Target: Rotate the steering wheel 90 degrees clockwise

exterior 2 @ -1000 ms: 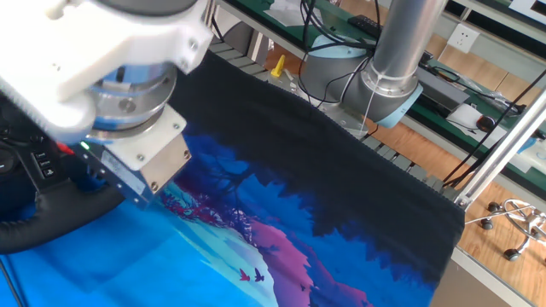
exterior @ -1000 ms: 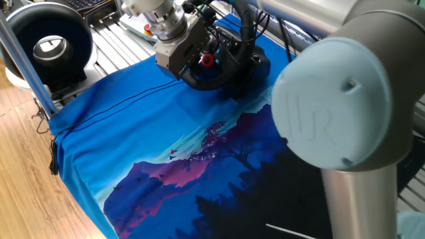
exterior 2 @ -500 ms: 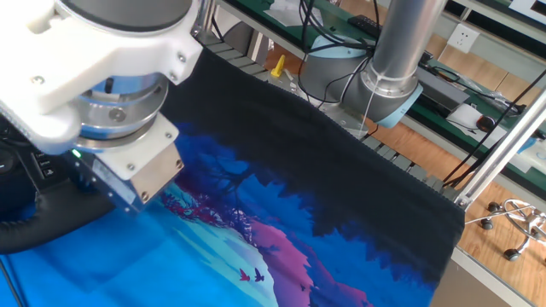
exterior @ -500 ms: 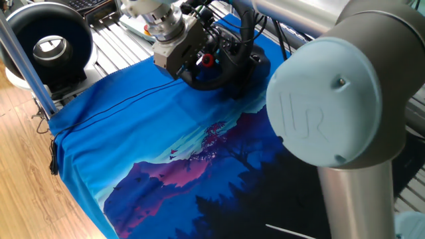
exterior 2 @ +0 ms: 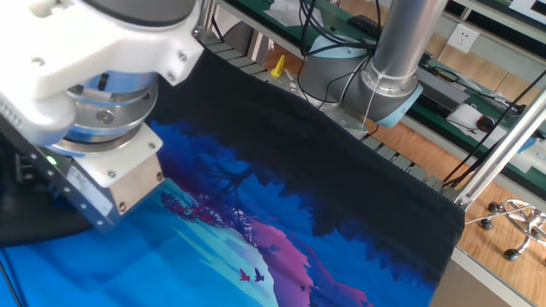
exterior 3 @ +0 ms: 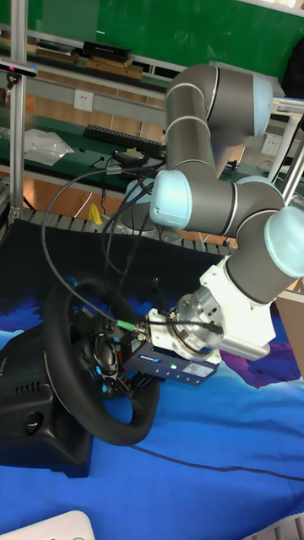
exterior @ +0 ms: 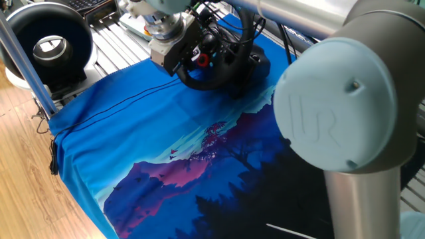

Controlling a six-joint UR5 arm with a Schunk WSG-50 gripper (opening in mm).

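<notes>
The black steering wheel (exterior: 222, 66) stands on its base (exterior 3: 34, 413) at the far end of the blue cloth, with its red knob (exterior: 199, 58) showing beside my tool. In the tall fixed view its thick rim (exterior 3: 72, 371) faces the arm. My gripper (exterior 3: 118, 364) reaches into the wheel at the lower right of the rim, its fingers closed on the wheel near the hub. In the other fixed view my wrist flange (exterior 2: 107, 183) hides the fingers and most of the wheel (exterior 2: 30, 226).
A larger black ring device with a grey-white centre (exterior: 48, 41) sits at the table's left corner behind an aluminium post (exterior: 23, 60). Cables (exterior 3: 76, 194) loop above the wheel. The printed cloth (exterior: 146, 146) covers the table. The arm's base (exterior 2: 397, 60) stands at the back.
My gripper has swung left along the wheel, and the red knob has shifted left with it. In the other fixed view the wrist has moved left and down.
</notes>
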